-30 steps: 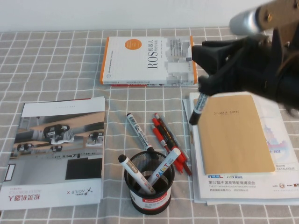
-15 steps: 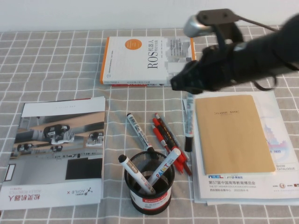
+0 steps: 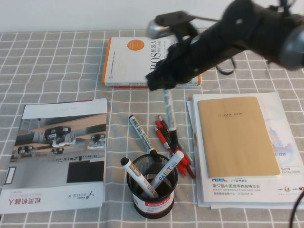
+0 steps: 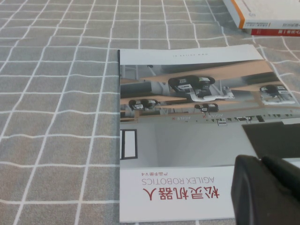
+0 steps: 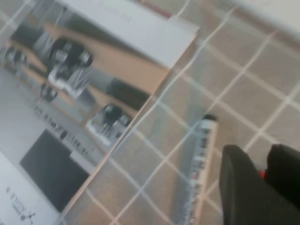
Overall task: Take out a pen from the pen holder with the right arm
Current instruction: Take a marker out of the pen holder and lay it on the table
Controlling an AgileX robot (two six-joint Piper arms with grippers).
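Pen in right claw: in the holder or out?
Out: pen hangs from the right claw near the book, clear of the holder. Left claw by the brochure.

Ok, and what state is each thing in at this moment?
Right tool: shut on held marker, raised above the table.
Held marker: out of the pen holder, hanging tip down.
Pen holder: upright, two markers inside.
Loose pens: lying flat on the cloth.
ROS book: closed, flat.
Brown notebook: closed, flat.
Left tool: hovers short of the brochure.
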